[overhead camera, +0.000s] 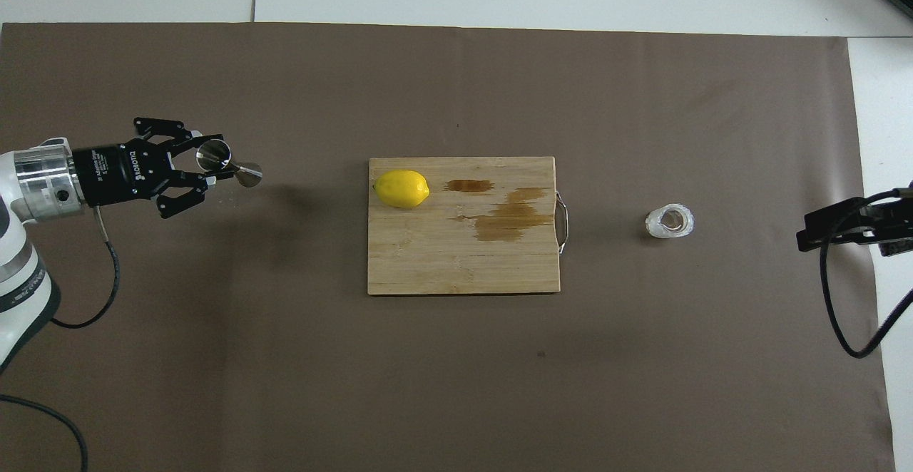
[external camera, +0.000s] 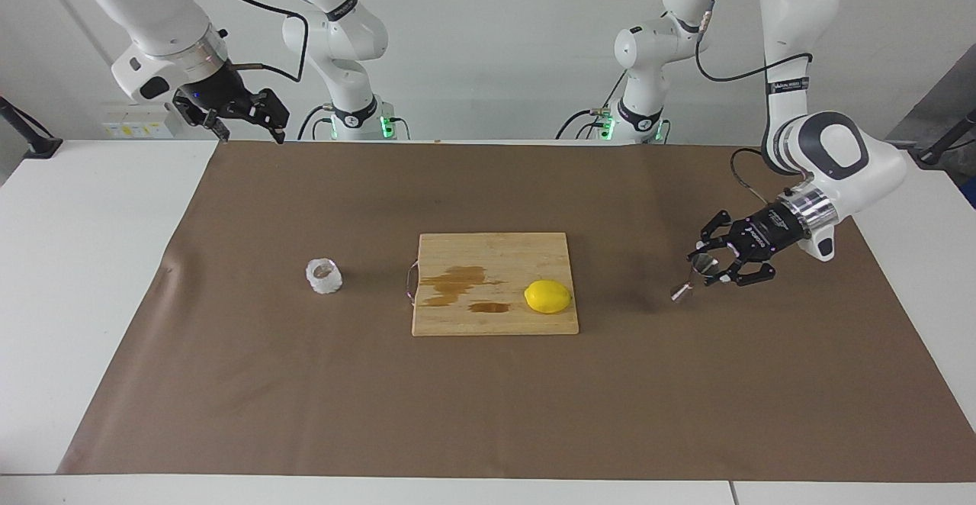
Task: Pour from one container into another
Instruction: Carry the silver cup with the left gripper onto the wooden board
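The steel jigger (external camera: 690, 279) (overhead camera: 230, 166) hangs tilted a little above the brown mat, at the left arm's end of the table. My left gripper (external camera: 706, 265) (overhead camera: 209, 162) is shut on its upper cone, and the lower cone points toward the cutting board. The whitish textured glass cup (external camera: 323, 275) (overhead camera: 670, 222) stands upright on the mat, between the board and the right arm's end. My right gripper (external camera: 252, 136) waits high over the mat's edge at the right arm's end, open and holding nothing. Part of it shows at the overhead view's edge.
A wooden cutting board (external camera: 496, 322) (overhead camera: 463, 265) lies in the middle of the mat with a metal handle toward the cup. A yellow lemon (external camera: 547, 296) (overhead camera: 401, 188) and dark wet stains (overhead camera: 510, 219) are on it. White tabletop borders the brown mat (external camera: 488, 413).
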Available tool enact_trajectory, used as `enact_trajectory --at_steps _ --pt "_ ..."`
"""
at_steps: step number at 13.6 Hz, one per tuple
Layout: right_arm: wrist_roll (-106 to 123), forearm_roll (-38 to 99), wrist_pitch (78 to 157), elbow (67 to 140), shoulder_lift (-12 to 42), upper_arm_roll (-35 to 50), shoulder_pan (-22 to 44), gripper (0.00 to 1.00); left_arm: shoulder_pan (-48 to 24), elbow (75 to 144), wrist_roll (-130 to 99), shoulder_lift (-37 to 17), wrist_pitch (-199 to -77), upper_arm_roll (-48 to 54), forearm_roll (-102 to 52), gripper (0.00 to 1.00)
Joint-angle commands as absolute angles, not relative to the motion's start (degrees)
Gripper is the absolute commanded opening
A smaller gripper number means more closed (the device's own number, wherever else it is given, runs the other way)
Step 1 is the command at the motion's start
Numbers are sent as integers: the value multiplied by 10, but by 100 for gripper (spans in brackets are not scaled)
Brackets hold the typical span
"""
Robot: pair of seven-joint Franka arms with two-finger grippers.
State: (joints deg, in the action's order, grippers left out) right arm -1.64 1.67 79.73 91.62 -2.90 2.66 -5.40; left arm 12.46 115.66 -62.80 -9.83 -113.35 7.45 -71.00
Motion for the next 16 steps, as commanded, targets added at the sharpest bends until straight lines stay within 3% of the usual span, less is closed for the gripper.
enact_trajectory --at_steps 1,5,11,16 --pt "-25 11 798 929 -41 31 -59 100 79 1161 -654 -85 -1151 69 -722 0" --pt "-25 11 798 929 -41 32 -59 100 9 1161 -713 -76 -1206 78 -759 0" --pt "-25 11 798 929 -41 31 -59 100 -166 1162 -744 -77 -1450 102 -887 0" --pt "-25 11 798 930 -41 31 -59 100 -270 1136 -742 -102 -1599 106 -1014 0"
